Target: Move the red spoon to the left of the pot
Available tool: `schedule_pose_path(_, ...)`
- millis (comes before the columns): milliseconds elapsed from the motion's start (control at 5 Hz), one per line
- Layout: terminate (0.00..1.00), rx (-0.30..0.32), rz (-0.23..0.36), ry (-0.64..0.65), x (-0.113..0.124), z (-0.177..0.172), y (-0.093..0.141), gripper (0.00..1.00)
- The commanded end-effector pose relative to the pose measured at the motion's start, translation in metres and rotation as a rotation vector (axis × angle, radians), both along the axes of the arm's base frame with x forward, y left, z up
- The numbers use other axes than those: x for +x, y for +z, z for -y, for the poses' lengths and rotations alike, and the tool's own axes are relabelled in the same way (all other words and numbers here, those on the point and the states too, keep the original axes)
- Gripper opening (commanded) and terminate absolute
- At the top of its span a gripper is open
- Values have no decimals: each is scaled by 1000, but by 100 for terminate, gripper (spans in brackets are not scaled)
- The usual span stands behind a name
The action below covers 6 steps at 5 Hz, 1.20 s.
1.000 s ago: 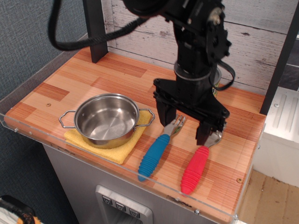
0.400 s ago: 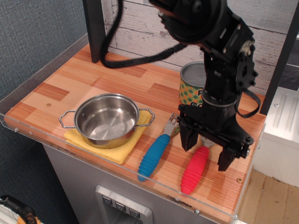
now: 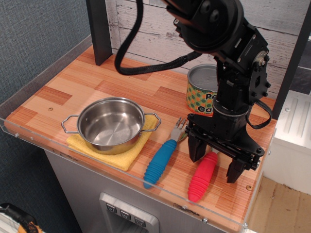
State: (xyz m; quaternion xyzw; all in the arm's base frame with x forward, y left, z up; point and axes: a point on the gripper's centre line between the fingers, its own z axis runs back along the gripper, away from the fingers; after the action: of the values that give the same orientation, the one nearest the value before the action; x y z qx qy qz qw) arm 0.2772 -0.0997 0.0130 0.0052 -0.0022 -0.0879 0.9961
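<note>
Nearest the front edge of the table [image 3: 48, 94], the red spoon [image 3: 202, 175] lies with its ribbed red handle pointing toward the viewer, its lower end sticking out below and slightly left of the end effector [image 3: 215, 163]. The end effector stands low over the spoon's upper part with its two black fingers spread wide, one on each side of the handle; the left finger [image 3: 196, 148] sits just beside the handle, the right one [image 3: 235, 170] a little apart from it. The spoon's metal bowl is hidden behind the end effector, and it may be that the fingertips touch the table, though the view does not settle that.

Left of the end effector, near the spoon, lies the blue-handled fork [image 3: 161, 161], its tines angled up toward the end effector's left finger. Farther left, well apart from the end effector, the pot [image 3: 111, 124] sits upright and empty on a yellow cloth [image 3: 121, 156].

Behind the end effector, partly covered by the black arm, stands a tin can [image 3: 201, 89] with a dotted label. The table is striped wood laminate with a clear rim; behind it runs a whitewashed plank wall [image 3: 150, 29], and a grey textured wall rises at far left.
</note>
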Motion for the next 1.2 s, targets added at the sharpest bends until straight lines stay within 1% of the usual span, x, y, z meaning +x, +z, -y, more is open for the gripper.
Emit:
schedule_pose_path(0,0,10,6,-9,6,1,2,100)
schedule_pose_path(200,0,-3,-5,6,7,-3,-1,0)
schedule_pose_path(600,0,-16,21,42,3,-16,11,0)
schedule_pose_path(800,0,-10,46,73,1,-26,28,0)
schedule_pose_path(1000,0,-21,53,52,2,-40,58,0)
